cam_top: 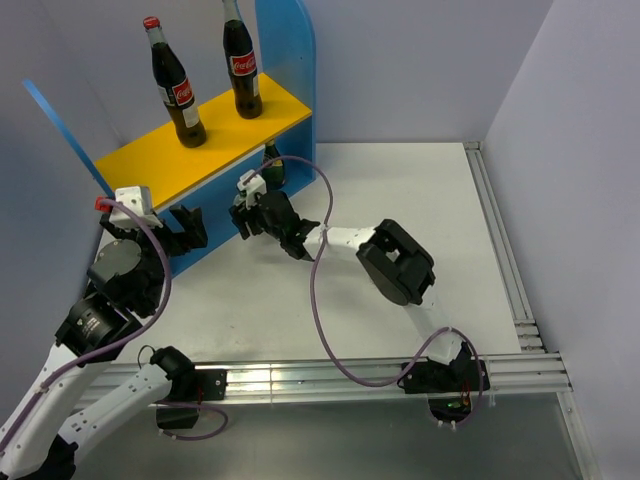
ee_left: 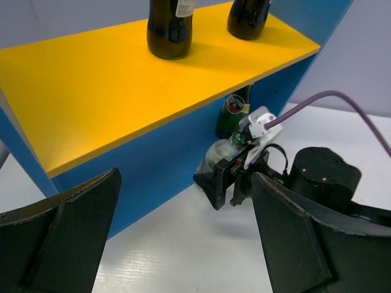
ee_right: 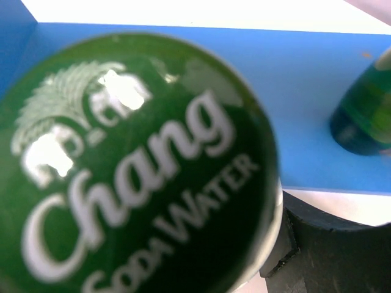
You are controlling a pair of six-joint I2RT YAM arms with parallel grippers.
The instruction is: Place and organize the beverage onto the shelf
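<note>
A small clear glass bottle (ee_left: pixel 214 160) with a green "Chang soda water" cap is gripped in the right pincer (cam_top: pixel 258 215), whose jaws close on its sides. It sits low in front of the shelf's blue panel (ee_left: pixel 153 174), under the front edge of the flat yellow-orange top board (cam_top: pixel 150 165). It appears tilted, its cap turned back toward the right wrist camera and filling most of that view. Whether its base touches the counter cannot be told.

Just beside it, further under the board, stands a small dark green glass bottle (ee_left: pixel 235 110), upright against the blue panel. On the top board stand two tall dark cola bottles with red labels, both upright and apart from each other. The left cola bottle (cam_top: pixel 178 90) is near the middle of the board. The right cola bottle (cam_top: pixel 241 70) is close to the rounded blue side panel (cam_top: pixel 290 60).

The right arm stretches from its base at the near rail (cam_top: pixel 330 378) across the white counter (cam_top: pixel 420 200). Its elbow is bent, its forearm runs leftward toward the shelf, and a purple cable (cam_top: pixel 318 300) loops along it.

The left arm rises from the near left corner. The left pincer (cam_top: pixel 185 228) points at the shelf's front lower edge, with its jaws spread wide and nothing between them.
</note>
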